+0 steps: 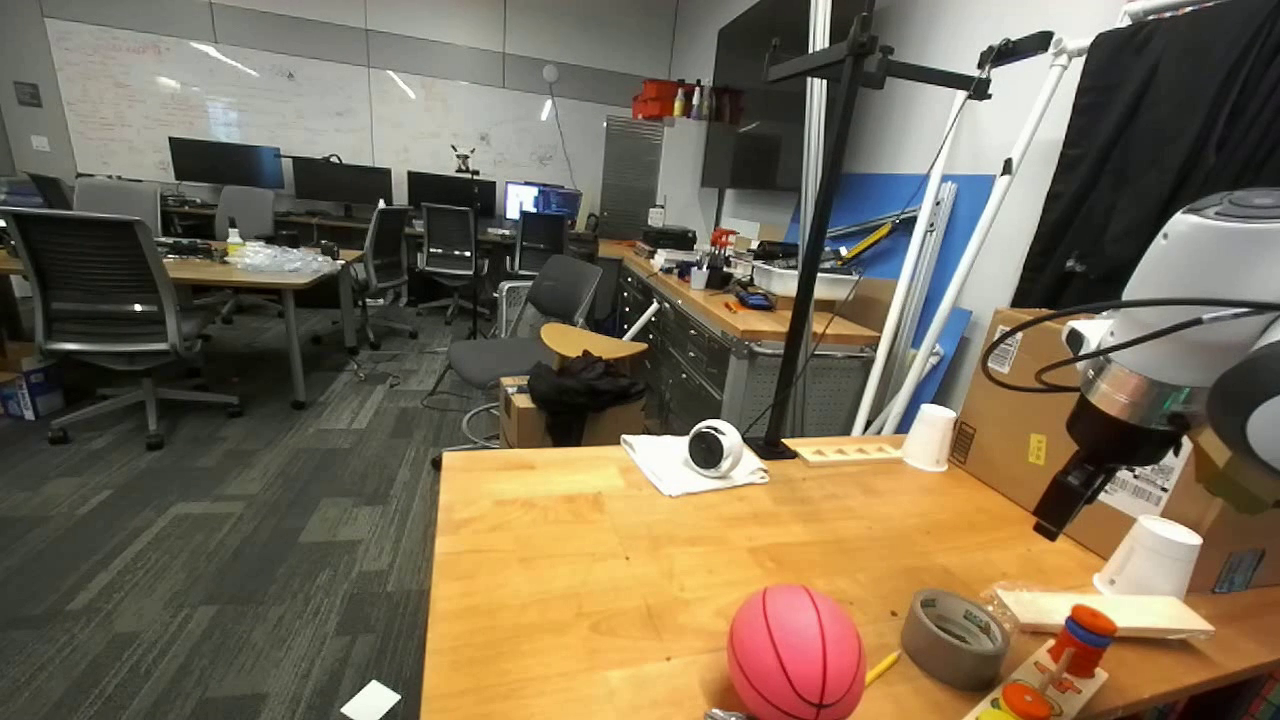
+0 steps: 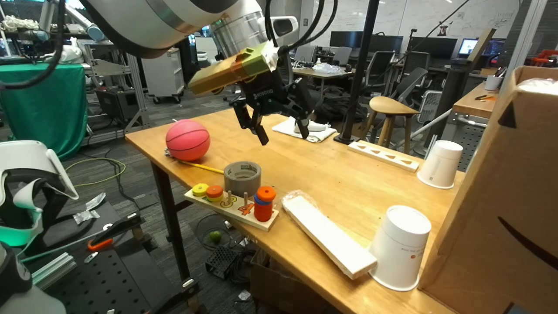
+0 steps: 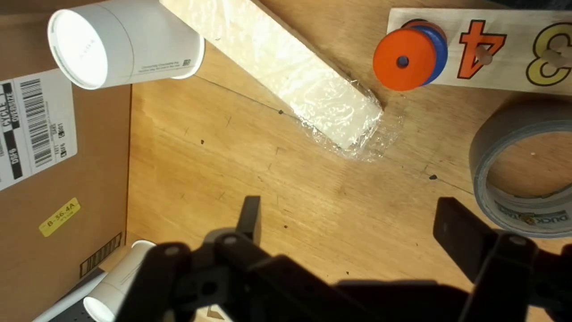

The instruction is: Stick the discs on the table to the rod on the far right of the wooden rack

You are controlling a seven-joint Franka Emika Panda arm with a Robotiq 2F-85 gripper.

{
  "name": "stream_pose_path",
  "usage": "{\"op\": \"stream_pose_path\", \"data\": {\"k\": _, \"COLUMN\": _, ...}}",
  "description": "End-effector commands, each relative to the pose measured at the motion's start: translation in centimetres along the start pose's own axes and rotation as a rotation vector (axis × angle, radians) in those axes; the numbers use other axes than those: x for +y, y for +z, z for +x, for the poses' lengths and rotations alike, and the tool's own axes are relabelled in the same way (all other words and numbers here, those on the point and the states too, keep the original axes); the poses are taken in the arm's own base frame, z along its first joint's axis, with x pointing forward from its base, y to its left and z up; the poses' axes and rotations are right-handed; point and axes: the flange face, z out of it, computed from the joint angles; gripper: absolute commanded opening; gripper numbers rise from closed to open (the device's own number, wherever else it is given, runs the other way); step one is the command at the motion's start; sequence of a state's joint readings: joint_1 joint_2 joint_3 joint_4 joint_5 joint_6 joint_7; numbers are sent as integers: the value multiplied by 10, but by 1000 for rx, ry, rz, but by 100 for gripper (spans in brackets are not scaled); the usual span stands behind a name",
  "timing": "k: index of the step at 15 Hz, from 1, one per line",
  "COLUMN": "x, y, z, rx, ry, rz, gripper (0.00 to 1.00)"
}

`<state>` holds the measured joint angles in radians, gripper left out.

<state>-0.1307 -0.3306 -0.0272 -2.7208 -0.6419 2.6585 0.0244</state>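
We see the table (image 2: 327,174) below the gripper (image 2: 284,136), whose jaws stand wide apart, with the table showing between them in the wrist view; near the table's edge we find the wooden rack (image 2: 235,209), just beside the grey roll of tape (image 2: 242,185), and the orange disc (image 3: 393,67) on the blue disc (image 3: 441,52), stacked at the rack's end beside the figure 4 (image 3: 477,29)

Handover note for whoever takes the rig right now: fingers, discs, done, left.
Fingers: open, nothing between them, above the table.
Orange disc: atop the stack at the rack's end, beside the 4; blue disc directly under it.
Done: both look threaded on the end rod, though the stack hides it.
Left: probably just a check that they're seated.
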Motion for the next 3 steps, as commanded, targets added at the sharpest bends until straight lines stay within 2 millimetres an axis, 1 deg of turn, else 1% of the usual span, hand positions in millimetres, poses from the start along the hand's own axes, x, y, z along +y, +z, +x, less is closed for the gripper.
{"op": "stream_pose_path", "data": {"k": 1, "x": 0, "y": -1, "z": 0, "rx": -1, "ry": 0, "rz": 1, "gripper": 100}}
{"op": "stream_pose_path", "data": {"k": 3, "x": 0, "y": 0, "z": 0, "rx": -1, "ry": 0, "rz": 1, "gripper": 100}}
